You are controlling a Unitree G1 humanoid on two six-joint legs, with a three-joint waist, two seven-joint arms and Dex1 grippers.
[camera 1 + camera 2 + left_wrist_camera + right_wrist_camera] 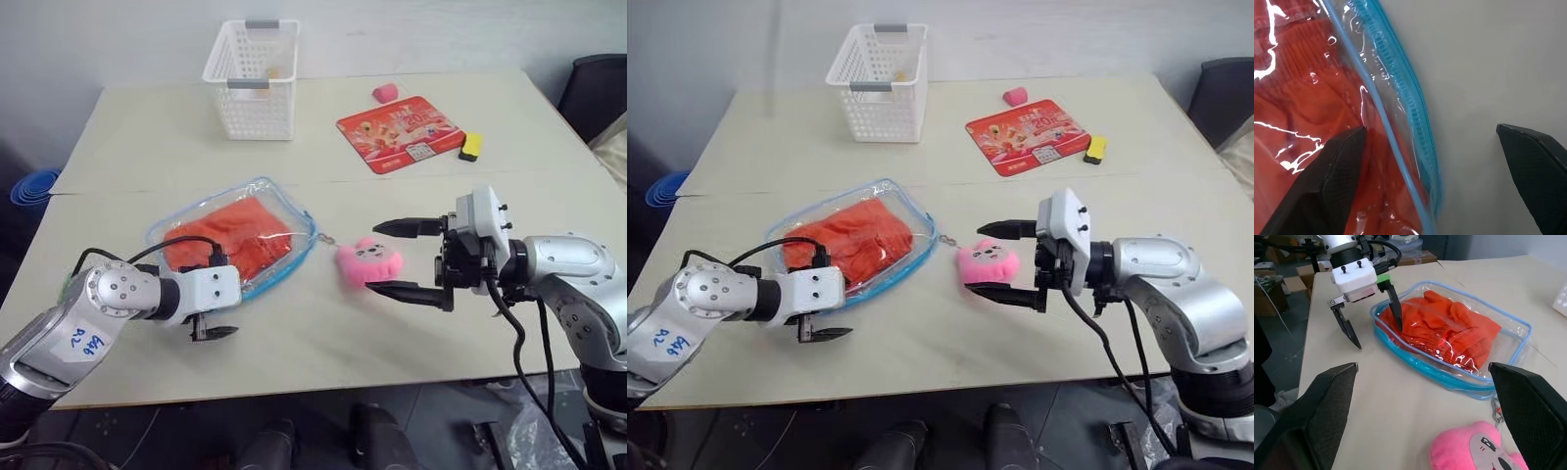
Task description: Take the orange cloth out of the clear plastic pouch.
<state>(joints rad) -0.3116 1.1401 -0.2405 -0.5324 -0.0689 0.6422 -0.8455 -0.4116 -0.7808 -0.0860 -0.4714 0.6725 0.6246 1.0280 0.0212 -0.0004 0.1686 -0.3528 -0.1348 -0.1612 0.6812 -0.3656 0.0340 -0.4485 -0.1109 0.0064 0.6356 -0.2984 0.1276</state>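
While both grippers' jaws gape wide, the wrinkly orange cloth (230,238) fills the glossy, round-cornered clear plastic pouch (284,201).

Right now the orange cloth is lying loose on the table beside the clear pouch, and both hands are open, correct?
Not quite. The orange cloth is inside the clear pouch, not loose beside it; the right wrist view shows it under the plastic. The rest holds: the left hand and right hand are both open.
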